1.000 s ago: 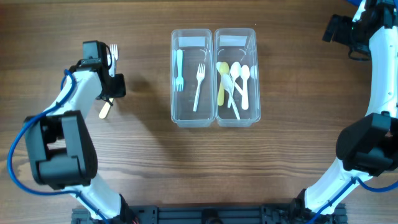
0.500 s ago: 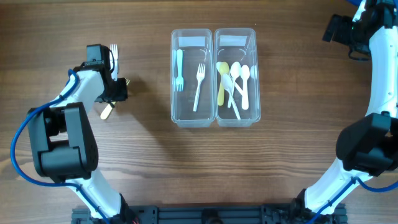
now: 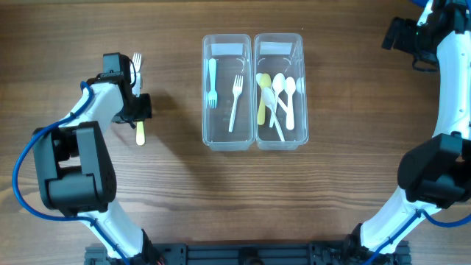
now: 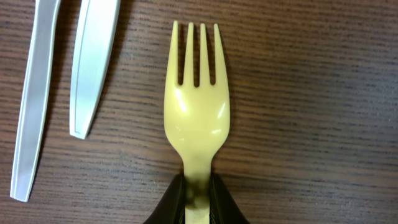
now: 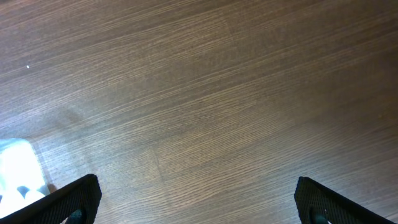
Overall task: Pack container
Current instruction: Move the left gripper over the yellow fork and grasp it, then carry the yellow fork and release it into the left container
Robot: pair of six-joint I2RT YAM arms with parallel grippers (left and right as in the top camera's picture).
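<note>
Because the yellow fork (image 4: 196,118), lying on the desk (image 3: 331,191) well left of the containers, is gripped only at its thin handle by the closed left hand (image 4: 199,200), it could swivel or slip when lifted. It might then miss the fork container (image 3: 221,126). White cutlery (image 4: 93,68) lies just beside it and might be nudged. The spoon container (image 3: 296,138) adjoins, so a wrong drop is possible. The right hand (image 5: 196,202) is held wide open, well apart; no obstacle is seen between.
</note>
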